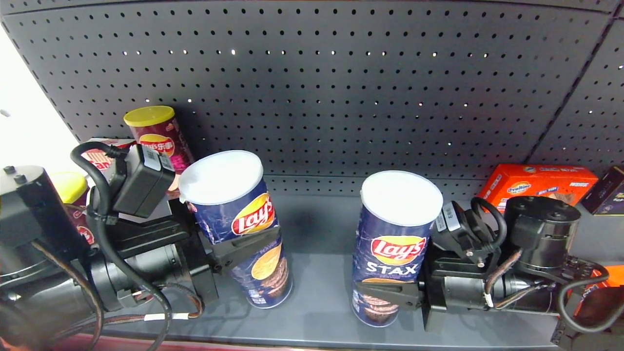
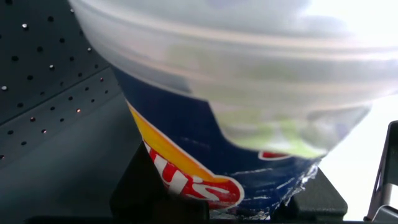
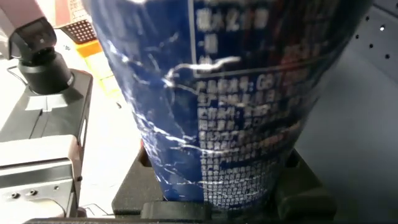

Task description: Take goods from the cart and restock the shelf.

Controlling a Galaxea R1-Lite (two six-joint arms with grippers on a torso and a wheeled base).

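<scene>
Two blue chip cans with white lids are over the grey shelf board (image 1: 321, 253). My left gripper (image 1: 242, 242) is shut on the left can (image 1: 234, 214), which leans with its top toward the left; its base is low by the board. The same can fills the left wrist view (image 2: 236, 124). My right gripper (image 1: 386, 288) is shut on the right can (image 1: 397, 243), which stands upright near the shelf's front edge. That can's printed side shows close up in the right wrist view (image 3: 230, 106).
A maroon can with a yellow lid (image 1: 158, 136) stands at the back left, beside a red-and-white box (image 1: 100, 156) and another yellow-lidded can (image 1: 70, 187). An orange box (image 1: 536, 185) and a dark box (image 1: 609, 190) lie at the right. A pegboard wall (image 1: 341, 87) backs the shelf.
</scene>
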